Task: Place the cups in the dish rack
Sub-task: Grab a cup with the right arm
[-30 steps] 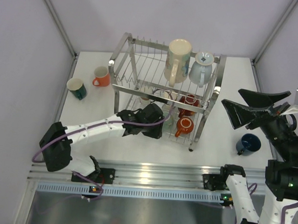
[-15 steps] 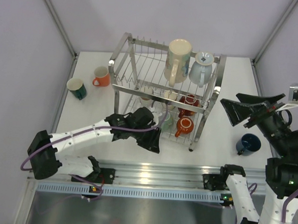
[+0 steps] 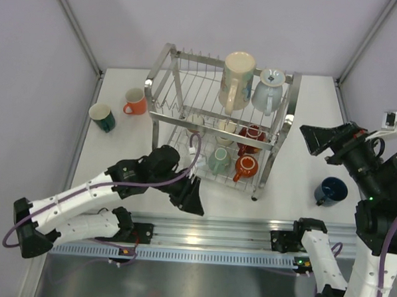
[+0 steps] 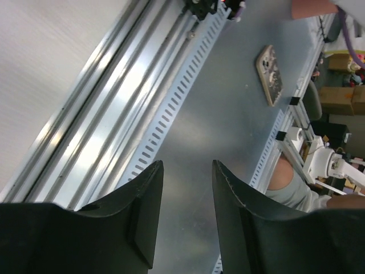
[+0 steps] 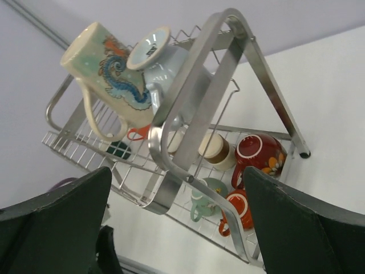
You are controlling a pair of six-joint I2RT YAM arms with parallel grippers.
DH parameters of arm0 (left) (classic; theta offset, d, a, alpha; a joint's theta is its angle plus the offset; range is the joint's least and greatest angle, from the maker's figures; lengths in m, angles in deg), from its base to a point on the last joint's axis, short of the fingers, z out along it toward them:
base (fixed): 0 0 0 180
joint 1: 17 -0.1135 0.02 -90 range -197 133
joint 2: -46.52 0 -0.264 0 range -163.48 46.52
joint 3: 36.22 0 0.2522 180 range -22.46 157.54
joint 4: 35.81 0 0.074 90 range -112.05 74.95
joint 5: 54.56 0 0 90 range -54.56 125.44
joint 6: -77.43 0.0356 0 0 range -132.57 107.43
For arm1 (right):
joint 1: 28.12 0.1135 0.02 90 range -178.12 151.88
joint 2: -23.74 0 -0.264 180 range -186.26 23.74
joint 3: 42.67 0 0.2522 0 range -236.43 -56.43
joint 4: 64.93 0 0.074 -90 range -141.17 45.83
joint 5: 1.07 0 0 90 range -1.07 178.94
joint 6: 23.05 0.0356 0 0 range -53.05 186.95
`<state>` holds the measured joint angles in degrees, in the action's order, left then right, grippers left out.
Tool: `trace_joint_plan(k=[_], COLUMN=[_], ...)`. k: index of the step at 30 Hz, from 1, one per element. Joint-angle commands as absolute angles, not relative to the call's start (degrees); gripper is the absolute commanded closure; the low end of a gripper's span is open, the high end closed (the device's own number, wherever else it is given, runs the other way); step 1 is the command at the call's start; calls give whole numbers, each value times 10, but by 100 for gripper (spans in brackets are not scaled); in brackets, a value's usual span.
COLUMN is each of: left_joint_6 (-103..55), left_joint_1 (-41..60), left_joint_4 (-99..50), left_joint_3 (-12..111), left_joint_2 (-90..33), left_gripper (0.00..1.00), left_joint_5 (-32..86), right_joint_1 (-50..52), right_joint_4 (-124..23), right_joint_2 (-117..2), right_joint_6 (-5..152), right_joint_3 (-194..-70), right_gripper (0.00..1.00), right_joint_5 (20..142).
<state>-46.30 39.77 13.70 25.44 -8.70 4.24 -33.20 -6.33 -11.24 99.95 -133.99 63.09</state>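
Steel dish rack (image 5: 191, 80) posts half-hide the lower mugs (image 5: 256, 153); left jaws slightly apart, right jaws wide, both empty.

Over the last 1 second my left gripper (image 3: 195, 203) has backed out of the dish rack's (image 3: 157, 72) lower tier toward the near edge of the table (image 3: 296, 187). Its jaws are slightly apart and hold nothing, and the arm's elbow has swung down-left. That uncovers the mint cup (image 3: 218, 161) sitting in that tier. My right gripper (image 3: 313, 140) has turned, so its 2 wide-spread fingers now look foreshortened.
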Motion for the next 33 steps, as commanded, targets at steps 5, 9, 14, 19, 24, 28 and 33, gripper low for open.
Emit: trace_joint_plan(k=[5, 9, 14, 19, 24, 28, 33], left_joint_6=[-460, -459, -455, -422, -364, -316, -313], left_joint_1=[397, 398, 397, 397, 397, 389, 316], left_joint_4=[108, 62, 29, 31, 65, 88, 144], left_joint_3=[361, 437, 545, 660, 765, 833, 904], left_joint_2=[-24, -23, -72, -141, -179, -231, -294], left_gripper=[52, 51, 49, 51, 50, 50, 50], left_joint_5=[-29, -22, 82, 217, 449, 518, 479], right_joint_1=[-329, -329, -329, -330, -330, -332, -338], right_joint_4=[-9, -1, 3, 10, -5, -16, -54], right_joint_2=[-126, -126, -161, -191, -224, -253, -273], right_joint_6=[1035, 1062, 1056, 1035, 1014, 988, 951], right_joint_3=[-1372, -1365, -1342, -1351, -1332, -1303, -1265], right_gripper=[0, 1, 1, 1, 1, 1, 1], right_joint_5=[753, 795, 826, 919, 981, 1003, 1048])
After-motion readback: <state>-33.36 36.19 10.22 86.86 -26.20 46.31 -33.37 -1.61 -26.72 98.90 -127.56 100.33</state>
